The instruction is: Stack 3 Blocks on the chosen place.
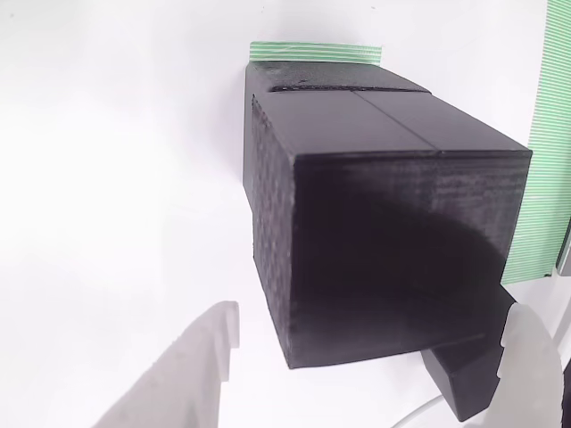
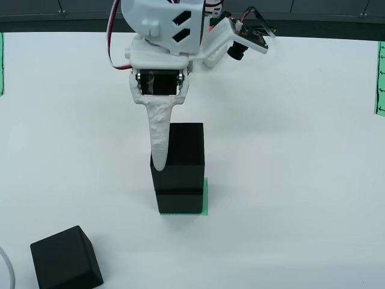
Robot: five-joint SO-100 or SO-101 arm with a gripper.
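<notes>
Two black blocks stand stacked on the chosen place [image 2: 206, 198], a green-striped patch peeking out at the stack's right and front. In the front view my gripper [image 2: 174, 158] reaches down over the upper block [image 2: 183, 156], which rests on the lower block [image 2: 179, 201]. One white finger [image 2: 159, 144] runs along the upper block's left side. In the view that rides on the gripper, the gripper [image 1: 370, 334] is open and straddles the upper block [image 1: 401, 259], with a gap by the left finger [image 1: 210, 357]. The patch [image 1: 317, 52] shows beyond the stack. A third block [image 2: 65, 257] lies apart on the table, also showing as a corner [image 1: 459, 383].
Green striped strips lie at the table's left edge [image 2: 1, 63] and right edge [image 2: 380, 78]; one with a grey edge [image 1: 546, 178] shows in the gripper view. A white cable [image 2: 7, 268] curls beside the loose block. The table surface is white.
</notes>
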